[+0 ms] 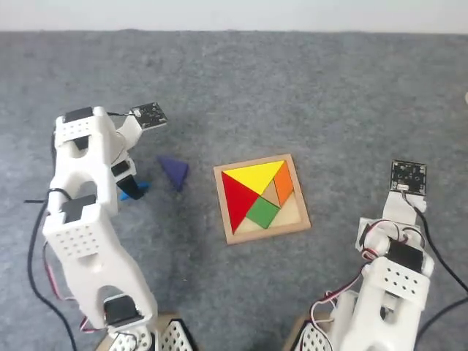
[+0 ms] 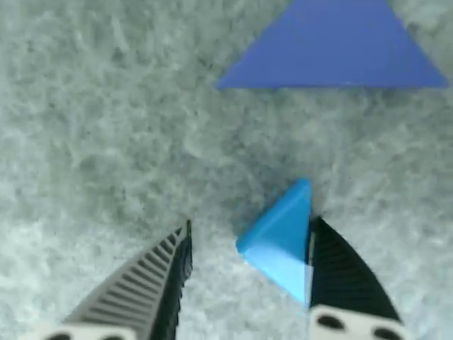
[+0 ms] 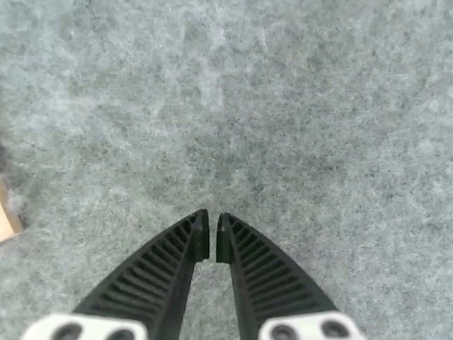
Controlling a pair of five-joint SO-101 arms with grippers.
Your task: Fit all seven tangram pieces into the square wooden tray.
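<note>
Spotting yellow (image 1: 256,178), red (image 1: 238,199), orange (image 1: 284,183), green (image 1: 262,212) in tray (image 1: 269,235); left gripper (image 2: 250,224) spread against light-blue triangle (image 2: 279,234), right gripper (image 3: 212,216) pinched together.

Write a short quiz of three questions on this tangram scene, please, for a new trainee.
1. True or false: the right tool is shut and holds nothing.
2. Which piece is between the fingers of the left tool? A) a red triangle B) the small light-blue triangular piece C) a green square
3. Fill in: the dark-blue triangular piece lies on the grey ____, outside the square wooden tray.
Key: 1 true; 2 B; 3 carpet.
</note>
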